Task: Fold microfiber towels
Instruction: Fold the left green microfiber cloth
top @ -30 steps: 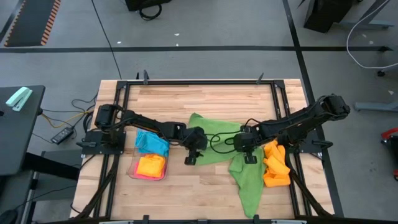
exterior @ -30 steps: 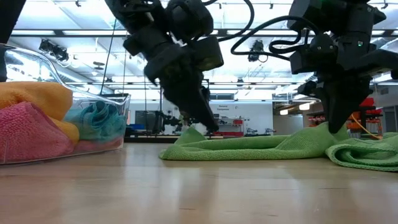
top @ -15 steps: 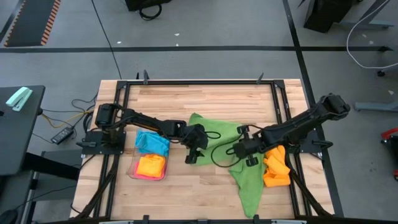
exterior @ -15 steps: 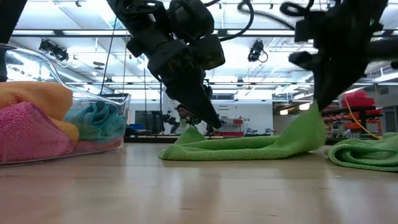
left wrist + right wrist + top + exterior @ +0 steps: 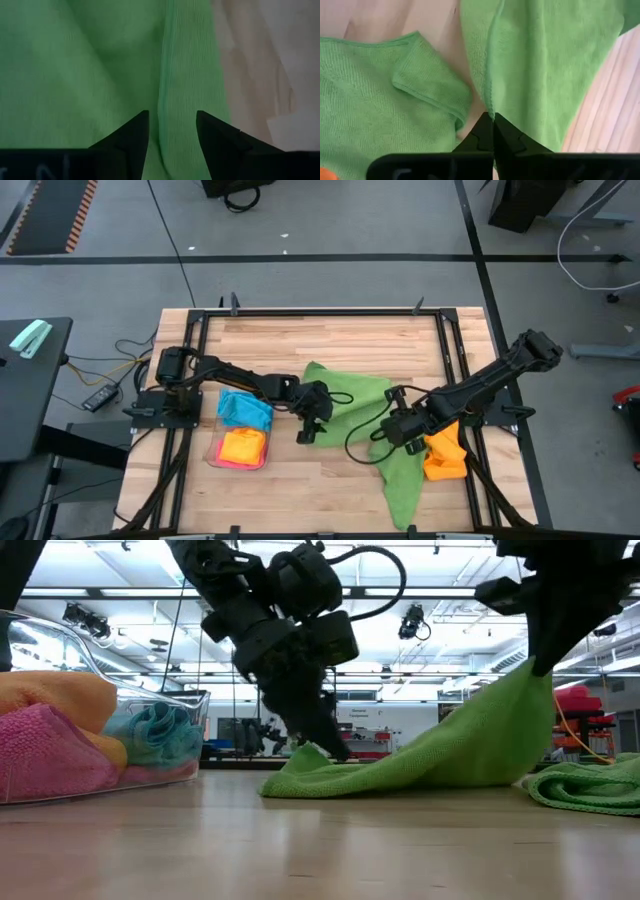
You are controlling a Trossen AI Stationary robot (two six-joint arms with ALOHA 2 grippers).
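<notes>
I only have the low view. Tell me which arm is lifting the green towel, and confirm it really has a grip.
Observer: It is the right gripper. Its wrist view shows the fingers shut on the edge of the green towel.
Operator: Report the other gripper.
Observer: The left gripper is down over the towel's opposite side, fingers apart with a ridge of green cloth between them.
Operator: Say what lies to the right of the lifted towel.
Observer: From above, a second green towel stretches toward the table's front edge, with an orange towel beside it.
Operator: List what is in the tray.
Observer: The clear tray holds a blue towel and an orange one lying on a pink one.
</notes>
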